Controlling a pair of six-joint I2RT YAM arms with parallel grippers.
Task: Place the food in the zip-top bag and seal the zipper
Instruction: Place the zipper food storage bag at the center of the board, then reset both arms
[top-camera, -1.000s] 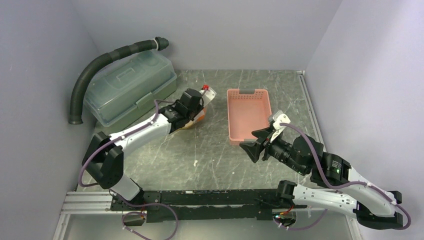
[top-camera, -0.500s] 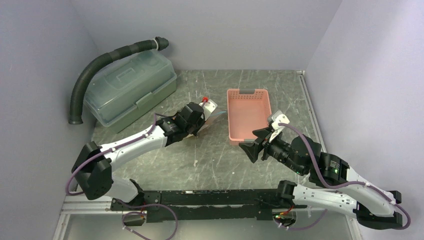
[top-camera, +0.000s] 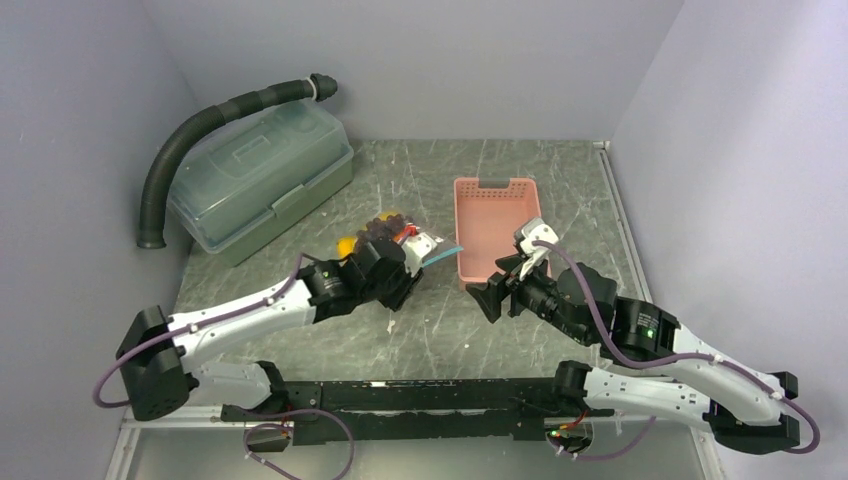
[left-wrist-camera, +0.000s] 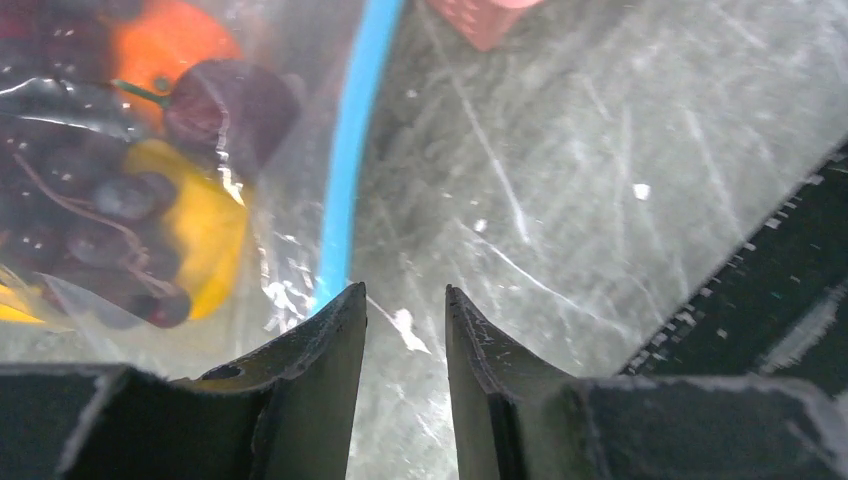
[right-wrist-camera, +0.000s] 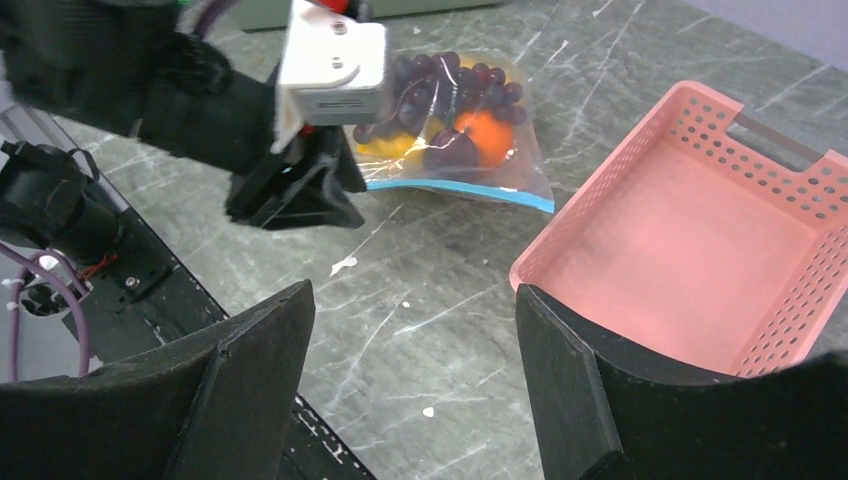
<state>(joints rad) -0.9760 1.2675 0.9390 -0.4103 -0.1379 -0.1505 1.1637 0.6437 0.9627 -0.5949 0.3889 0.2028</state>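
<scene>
The desk (top-camera: 330, 340) is a grey-green, stone-patterned slab crossed by pale scratches and a few white flecks. It sits in a booth of plain lavender-grey walls (top-camera: 450, 60), with a metal rail (top-camera: 170, 405) along the near edge.

At the back left stands a translucent lidded box (top-camera: 260, 170), and a black ribbed hose (top-camera: 200, 125) curves over and beside it. A pink slotted basket (top-camera: 497, 184) lies right of centre with nothing in it.

The clear bag (right-wrist-camera: 530, 178) lies flat on the desk just left of the basket. Its blue zipper strip (right-wrist-camera: 460, 190) faces the near right. Whether the strip is pressed closed along its length cannot be told.

The food is inside the bag: dark grapes (right-wrist-camera: 450, 75), a round orange (right-wrist-camera: 480, 130), a yellow fruit (right-wrist-camera: 385, 145) and a brown-red ball (left-wrist-camera: 225, 105).

The left claw (left-wrist-camera: 405, 290) points down at the desk beside the zipper's near end. Its fingers are only narrowly parted, with bare desk showing between them and nothing grasped. The strip ends right at one fingertip (left-wrist-camera: 345, 300).

The right claw (right-wrist-camera: 412, 295) hangs above the desk near the basket's front corner, spread wide and released.
</scene>
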